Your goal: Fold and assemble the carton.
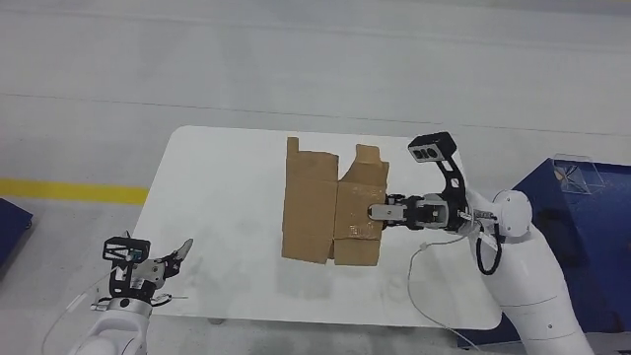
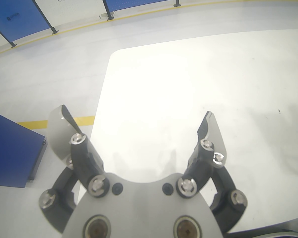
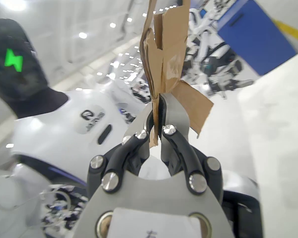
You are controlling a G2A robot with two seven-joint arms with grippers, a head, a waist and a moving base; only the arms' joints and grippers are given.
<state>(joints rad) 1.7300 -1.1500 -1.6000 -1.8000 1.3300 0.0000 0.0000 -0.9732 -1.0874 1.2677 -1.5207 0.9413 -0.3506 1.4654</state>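
A flattened brown carton (image 1: pixel 330 202) hangs above the middle of the white table (image 1: pixel 227 177), held edge-on with its flaps loose. My right gripper (image 1: pixel 375 213) is shut on the carton's right edge. In the right wrist view the carton (image 3: pixel 164 53) rises between the pinched fingers (image 3: pixel 173 115) of the right gripper (image 3: pixel 157 105), one flap folded out sideways. My left gripper (image 1: pixel 182 251) sits at the table's front left corner, well apart from the carton. In the left wrist view the left gripper (image 2: pixel 136 117) is open with nothing between its fingers.
A blue cabinet (image 1: pixel 577 217) with a clear holder on top stands to the right of the table. Another blue box (image 2: pixel 12 149) stands off the table's left side. Yellow floor lines run past the table.
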